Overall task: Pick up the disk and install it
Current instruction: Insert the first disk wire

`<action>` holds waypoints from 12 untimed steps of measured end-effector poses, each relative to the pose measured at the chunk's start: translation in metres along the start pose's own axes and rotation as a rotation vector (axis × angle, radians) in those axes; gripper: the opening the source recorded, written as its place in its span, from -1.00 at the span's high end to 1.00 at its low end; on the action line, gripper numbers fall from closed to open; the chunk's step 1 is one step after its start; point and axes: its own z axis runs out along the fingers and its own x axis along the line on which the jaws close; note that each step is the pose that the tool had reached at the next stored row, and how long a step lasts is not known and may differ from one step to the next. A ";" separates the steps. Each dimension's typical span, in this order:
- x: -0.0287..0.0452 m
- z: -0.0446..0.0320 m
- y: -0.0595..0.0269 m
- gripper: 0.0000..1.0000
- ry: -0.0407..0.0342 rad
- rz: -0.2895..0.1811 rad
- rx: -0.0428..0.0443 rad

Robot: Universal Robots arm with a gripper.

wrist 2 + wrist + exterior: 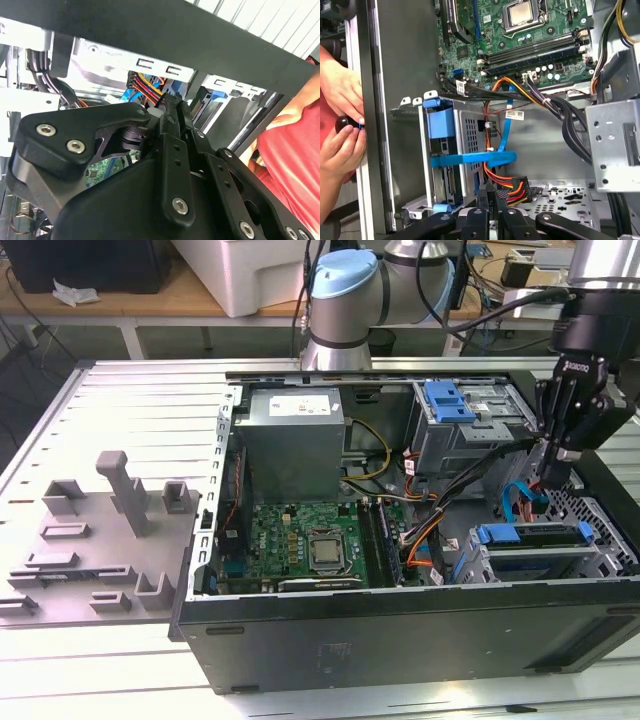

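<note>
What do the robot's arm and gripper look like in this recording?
The arm is silver-grey tubing with a light-blue joint cap and black cables alongside. The gripper is black, with a white marking on its body; in both wrist views its linkage bars carry silver screw heads.

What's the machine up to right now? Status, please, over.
Gripper shut, about level with the case's top rim beside the drive cage. Disk sits in the cage, not held. Wired connector and blue cable crowd the gripper; person's hand at case edge.
</note>
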 end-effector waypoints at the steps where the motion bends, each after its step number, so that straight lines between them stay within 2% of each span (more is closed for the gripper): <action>1: 0.0000 0.0001 0.0010 0.66 0.0002 0.000 0.0001; 9: 0.0018 0.0006 0.0087 0.66 -0.0003 -0.008 0.0061; 11: 0.0050 0.0003 0.0087 0.66 -0.0076 -0.010 0.0088; 12: 0.0073 0.0007 0.0086 0.66 -0.0137 -0.011 0.0099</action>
